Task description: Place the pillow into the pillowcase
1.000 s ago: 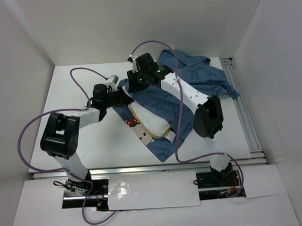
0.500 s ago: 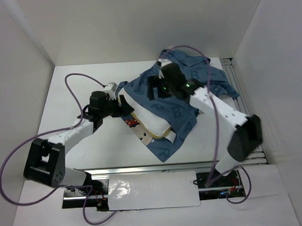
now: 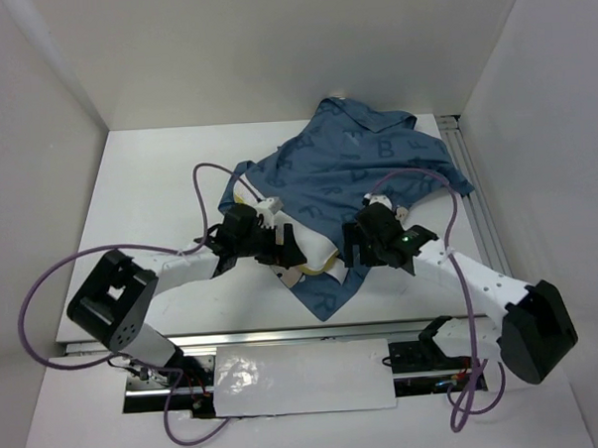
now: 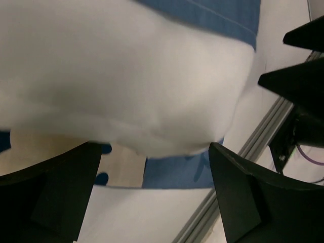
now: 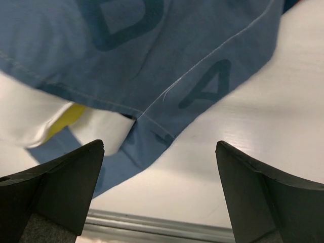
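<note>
The denim-blue pillowcase [image 3: 356, 167] lies spread across the middle and back of the table, covering most of the pillow. Only the pillow's near white and yellow edge [image 3: 319, 267] sticks out of the case's opening. My left gripper [image 3: 288, 249] hovers open at that edge from the left. In the left wrist view the white pillow [image 4: 126, 76] fills the space above the open gripper [image 4: 154, 147]. My right gripper [image 3: 352, 253] is open just right of the opening. In the right wrist view it [image 5: 159, 144] stands over the pillowcase hem [image 5: 152, 76], with the pillow corner [image 5: 61, 121] at the left. Neither holds anything.
The white table [image 3: 149, 191] is walled on three sides. A metal rail [image 3: 284, 334] runs along its near edge and another rail [image 3: 483, 236] along its right side. Purple cables loop above both arms.
Both grippers have opened and let go of the pillowcase. They have moved from its back part down to the near opening, and the case now lies flatter over the pillow.
</note>
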You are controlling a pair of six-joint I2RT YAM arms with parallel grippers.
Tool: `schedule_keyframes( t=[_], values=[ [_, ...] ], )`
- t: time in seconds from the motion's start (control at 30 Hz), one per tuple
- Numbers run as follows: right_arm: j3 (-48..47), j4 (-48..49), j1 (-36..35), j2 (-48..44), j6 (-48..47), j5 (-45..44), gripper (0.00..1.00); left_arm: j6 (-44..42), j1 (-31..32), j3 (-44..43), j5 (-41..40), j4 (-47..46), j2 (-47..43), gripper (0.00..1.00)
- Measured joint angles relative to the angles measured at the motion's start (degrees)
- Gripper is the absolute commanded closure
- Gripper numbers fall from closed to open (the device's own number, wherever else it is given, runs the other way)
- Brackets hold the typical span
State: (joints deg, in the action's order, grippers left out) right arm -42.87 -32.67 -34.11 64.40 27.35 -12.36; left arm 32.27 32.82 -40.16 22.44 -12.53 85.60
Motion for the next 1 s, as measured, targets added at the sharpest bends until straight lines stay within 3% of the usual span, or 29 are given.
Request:
schedule_keyframes(
  t=[0.1,0.17,0.23,0.3,0.33,0.37,0.4,0.43,0.47,0.7,1.0],
  values=[
    [0.28,2.89,-0.04,5.07,-1.7,0.39,0.02,1.2,0.07,-2.29,0.72,-2.54,4.87,0.0],
    [0.28,5.77,-0.17,7.69,-3.1,0.74,0.03,1.77,0.02,-3.23,1.25,-3.69,6.99,0.05],
    [0.26,8.79,-0.44,10.45,-4.35,0.85,0.07,2.73,-0.04,-4.04,1.73,-4.26,8.37,0.25],
    [0.26,11.47,-0.55,13.33,-4.96,0.52,0.2,3.37,-0.07,-5.05,2.1,-4.68,9.38,0.4],
    [0.26,12.66,-0.52,14.73,-5.14,0.24,0.33,3.78,-0.11,-5.62,2.32,-4.87,9.84,0.62],
    [0.26,13.44,-0.52,15.8,-5.46,-0.11,0.52,4.37,-0.24,-6.14,2.49,-5.03,10.23,0.72],
    [0.24,13.94,-0.5,16.63,-5.46,-0.57,0.91,4.24,-0.31,-6.67,2.75,-5.4,10.64,0.83],
    [0.17,14.27,-0.5,17.38,-5.18,-1.03,1.0,4.15,-0.37,-7.1,3.08,-5.62,10.91,0.92],
    [0.07,14.29,-0.5,17.79,-4.76,-1.44,1.0,4.44,-0.39,-7.21,3.3,-5.86,10.97,1.0],
    [-2.38,9.31,-4.04,13.75,-4.04,-0.9,1.0,4.24,-0.44,-9.84,4.35,-5.95,11.06,1.0],
    [-10.45,2.01,-7.96,-0.13,-4.74,10.56,1.0,4.44,-0.11,-16.7,4.92,-10.29,11.17,1.0]
  ],
)
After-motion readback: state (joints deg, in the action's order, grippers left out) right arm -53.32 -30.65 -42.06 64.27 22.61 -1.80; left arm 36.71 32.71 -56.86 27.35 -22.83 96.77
